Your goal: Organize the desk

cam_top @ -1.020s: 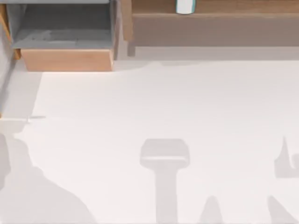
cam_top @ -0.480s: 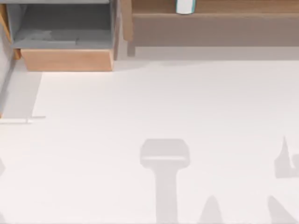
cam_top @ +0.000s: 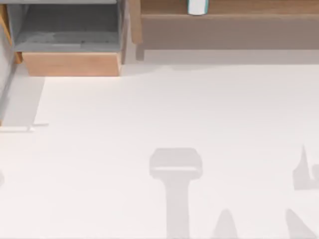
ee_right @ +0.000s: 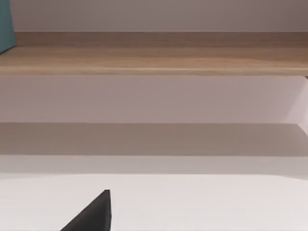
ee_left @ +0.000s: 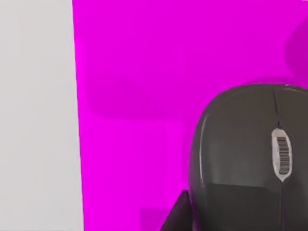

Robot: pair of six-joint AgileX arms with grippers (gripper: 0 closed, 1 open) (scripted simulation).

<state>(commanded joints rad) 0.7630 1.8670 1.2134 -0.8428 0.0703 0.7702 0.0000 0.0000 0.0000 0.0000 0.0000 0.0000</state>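
— Along the far edge of the top view, what sits on the desk (cam_top: 159, 109)?

— Its light-wood drawer box (cam_top: 70, 63) is at the far left, pulled open with the grey lining showing. The raised shelf (cam_top: 239, 7) runs from beside it to the right. A small white-and-teal object (cam_top: 198, 7) stands on the shelf, near its left end. The white tabletop spreads across the rest of the view, with grey shadows (cam_top: 176, 164) lying on its near part.

— Where is the left gripper (ee_left: 175, 216)?

— The left wrist view shows a dark part of it just beside a dark grey mouse (ee_left: 245, 154). The mouse is over a magenta mat (ee_left: 144, 96) whose straight edge meets a plain white surface (ee_left: 36, 120). A ribbed scroll wheel (ee_left: 282, 154) runs down the mouse's middle. Whether the gripper is clamped on the mouse or loose beside it cannot be told.

— And the right gripper (ee_right: 94, 214)?

— In the right wrist view a dark tip of it hangs over the white tabletop, facing the shelf's light-wood front. A teal edge (ee_right: 6, 24) stands on the shelf. Whether that gripper is released or clenched cannot be told either.
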